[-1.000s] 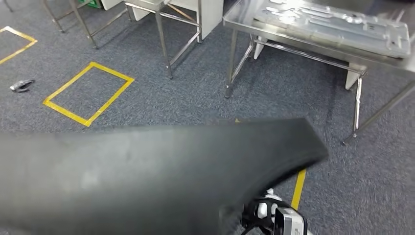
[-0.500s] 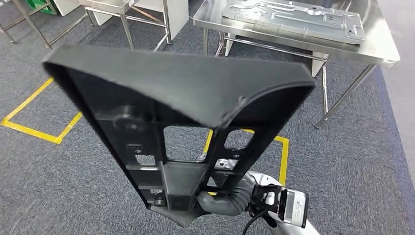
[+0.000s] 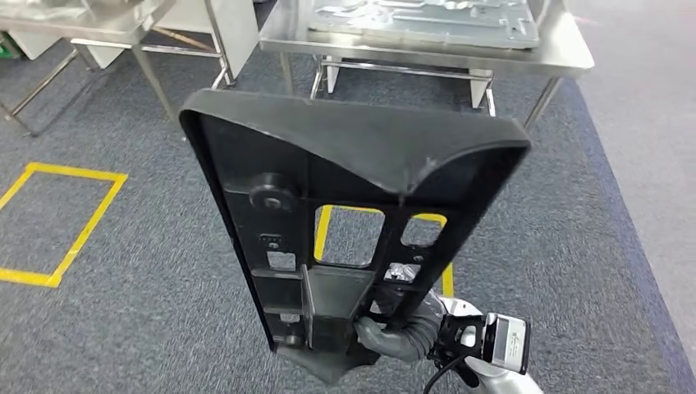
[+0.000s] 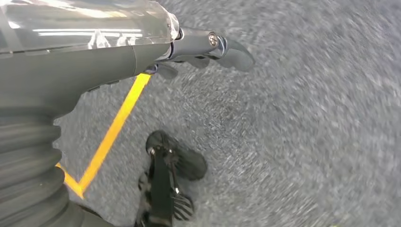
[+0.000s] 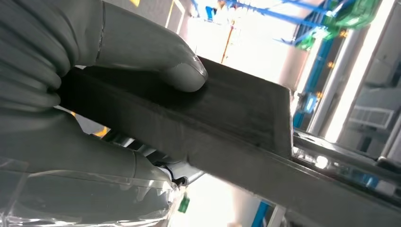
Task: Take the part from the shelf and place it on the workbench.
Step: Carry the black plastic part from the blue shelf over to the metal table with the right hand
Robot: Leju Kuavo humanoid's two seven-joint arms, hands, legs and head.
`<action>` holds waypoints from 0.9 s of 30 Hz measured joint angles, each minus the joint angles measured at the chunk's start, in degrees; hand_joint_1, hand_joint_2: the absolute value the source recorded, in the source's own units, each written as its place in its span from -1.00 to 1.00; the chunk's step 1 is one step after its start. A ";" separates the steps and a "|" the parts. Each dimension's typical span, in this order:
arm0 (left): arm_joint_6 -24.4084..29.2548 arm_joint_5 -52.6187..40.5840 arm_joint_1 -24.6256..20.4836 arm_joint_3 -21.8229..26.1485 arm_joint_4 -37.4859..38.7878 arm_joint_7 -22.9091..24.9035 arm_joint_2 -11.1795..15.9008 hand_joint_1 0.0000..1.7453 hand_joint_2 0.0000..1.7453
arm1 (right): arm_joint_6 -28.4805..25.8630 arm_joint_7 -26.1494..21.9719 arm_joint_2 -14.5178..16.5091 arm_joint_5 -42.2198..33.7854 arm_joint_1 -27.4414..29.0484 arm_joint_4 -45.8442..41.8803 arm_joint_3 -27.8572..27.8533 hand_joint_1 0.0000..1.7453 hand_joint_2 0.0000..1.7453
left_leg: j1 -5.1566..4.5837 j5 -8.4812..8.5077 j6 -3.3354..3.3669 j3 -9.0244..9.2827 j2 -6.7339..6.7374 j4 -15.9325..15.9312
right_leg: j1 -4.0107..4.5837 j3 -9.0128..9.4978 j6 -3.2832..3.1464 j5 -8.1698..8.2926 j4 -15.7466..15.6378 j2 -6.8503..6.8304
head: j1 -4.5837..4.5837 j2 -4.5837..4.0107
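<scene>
Right hand [image 3: 394, 332] grips the part [image 3: 345, 205] at its near lower end; in the right wrist view the thumb [image 5: 161, 52] presses flat on one face, with the other fingers [image 5: 90, 156] wrapped under the opposite side, so this is a clamp across a rib or edge, not a hook. The part is a long black moulded panel with cut-out windows, held tilted up and away from the body, open ribbed side toward the camera. Probable reason: carried end-on like this it stays off the carpet [image 3: 123, 328] and its far end can lead onto the table. Left hand [image 4: 203, 47] hangs over the floor holding nothing, fingers loosely extended and apart; it plays no role in the carry. Workbench [image 3: 566, 57], a steel table, stands far and slightly right, already bearing a grey sheet-metal panel [image 3: 427, 20]. The part is off the shelf and in transit; placement not yet done. Risk, as judged: a single-ended grip on a long part gives leverage against the thumb
</scene>
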 joint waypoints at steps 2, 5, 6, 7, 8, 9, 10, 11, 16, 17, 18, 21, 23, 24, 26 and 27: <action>-0.63 -0.02 0.30 0.00 0.00 -0.08 -0.07 -1.00 1.00 | -0.13 -0.19 -0.14 0.35 0.41 0.28 -0.01 1.00 1.00 | 0.08 -3.28 -0.23 -3.60 -2.05 7.29 | 0.02 0.09 -0.21 -0.04 -0.06 1.28 | -0.08 0.01; -1.88 -0.20 0.70 0.00 0.00 -0.22 -0.17 -1.00 1.00 | -0.39 -1.03 -0.46 1.12 1.44 1.03 -0.01 1.00 1.00 | 0.24 -2.26 -0.66 -5.80 -2.48 10.00 | -0.10 0.16 -0.08 -0.25 0.24 3.57 | -0.09 0.01; -2.23 -0.29 0.70 0.00 0.00 -0.28 -0.21 -1.00 1.00 | -0.40 -1.30 -0.57 1.31 1.64 1.29 -0.01 1.00 1.00 | 0.39 -0.10 -0.77 -4.73 -2.70 7.10 | -0.20 0.17 0.12 -0.41 0.51 4.35 | -0.09 0.00; -2.50 -0.34 0.68 0.00 0.00 -0.34 -0.25 -1.00 1.00 | -0.41 -1.51 -0.67 1.44 1.75 1.52 -0.02 1.00 1.00 | 0.61 1.97 -0.84 -3.28 -3.45 3.43 | -0.32 0.12 0.39 -0.65 0.89 5.06 | -0.09 0.00; -2.76 -0.38 0.67 -0.01 0.00 -0.41 -0.32 -1.00 1.00 | -0.42 -1.72 -0.75 1.54 1.80 1.72 -0.02 1.00 1.00 | 0.79 3.28 -0.83 -1.87 -4.60 0.09 | -0.32 -0.08 0.72 -0.94 1.44 5.73 | -0.10 0.00; -2.97 -0.38 0.67 -0.01 0.00 -0.44 -0.38 -1.00 1.00 | -0.42 -1.85 -0.81 1.64 1.86 1.87 -0.03 1.00 1.00 | 0.91 3.88 -0.63 -0.94 -5.62 -2.01 | -0.36 -0.32 1.06 -1.14 1.88 6.31 | -0.08 0.00; -3.27 -0.37 0.67 -0.01 0.00 -0.48 -0.44 -1.00 1.00 | -0.49 -1.94 -0.89 1.85 1.96 1.97 -0.07 1.00 1.00 | 0.90 3.81 -0.31 -0.50 -6.33 -2.95 | -0.39 -0.58 1.39 -1.24 2.15 6.79 | -0.08 0.01; -3.71 -0.36 0.66 -0.01 0.00 -0.50 -0.50 -1.00 1.00 | -0.70 -1.97 -0.96 2.28 2.09 2.04 -0.10 1.00 1.00 | 0.78 3.60 0.10 -0.37 -6.45 -3.10 | -0.42 -0.79 1.71 -1.24 2.26 7.24 | -0.07 0.01; -6.13 -0.67 0.54 0.01 -0.06 -0.89 -0.71 -1.00 1.00 | -2.27 -1.99 -1.42 5.00 2.25 2.04 -0.36 1.00 1.00 | 0.80 3.73 1.95 0.18 -4.69 -3.65 | -0.58 -3.82 3.25 -4.52 8.50 2.63 | 0.35 0.01; -6.38 -0.79 0.65 0.02 -0.07 -0.97 -0.71 -1.00 1.00 | -2.33 -2.01 -1.50 5.13 2.22 2.04 -0.38 1.00 1.00 | 0.75 3.60 2.11 0.23 -4.33 -3.68 | -0.70 -5.87 3.47 -6.05 12.24 1.69 | 0.43 0.01; -6.59 -0.90 0.74 0.03 -0.07 -0.99 -0.70 -1.00 1.00 | -2.39 -2.02 -1.59 5.18 2.27 2.04 -0.41 1.00 1.00 | 0.71 3.47 2.16 0.28 -3.99 -3.68 | -0.86 -7.81 3.62 -7.07 15.61 1.32 | 0.42 0.01; -6.97 -1.15 0.79 0.09 -0.07 -1.00 -0.69 -1.00 1.00 | -2.69 -2.02 -1.85 5.22 2.39 2.01 -0.54 1.00 1.00 | 0.69 2.88 1.96 0.91 -3.33 -3.68 | -1.09 -8.23 3.55 -4.43 15.08 1.12 | 0.44 0.01; -7.12 -1.27 0.69 0.10 -0.06 -1.00 -0.71 -1.00 1.00 | -3.03 -1.97 -1.96 5.22 2.35 1.83 -0.64 1.00 1.00 | 0.65 2.36 1.66 1.66 -3.06 -3.75 | -0.86 -4.41 2.99 -0.80 7.39 0.89 | 0.44 0.01; -7.22 -1.34 0.61 0.11 -0.06 -1.00 -0.72 -1.00 1.00 | -3.17 -1.96 -2.00 5.22 2.31 1.69 -0.69 1.00 1.00 | 0.62 2.13 1.42 1.91 -2.97 -3.82 | -0.63 -2.87 2.68 -0.02 4.38 0.76 | 0.43 0.01; -7.42 -1.49 0.53 0.14 -0.06 -1.00 -0.76 -1.00 1.00 | -3.34 -1.96 -2.07 5.24 2.32 1.51 -0.79 1.00 1.00 | 0.60 1.82 0.80 2.25 -2.80 -4.17 | -0.15 -1.79 2.10 -0.54 2.26 0.67 | 0.41 0.01; -7.50 -1.52 0.46 0.16 -0.07 -1.01 -0.76 -1.00 1.00 | -3.41 -1.96 -2.11 5.26 2.40 1.42 -0.83 1.00 1.00 | 0.57 1.69 0.42 2.59 -2.72 -4.53 | -0.08 -1.59 1.79 -0.69 1.91 0.79 | 0.40 0.01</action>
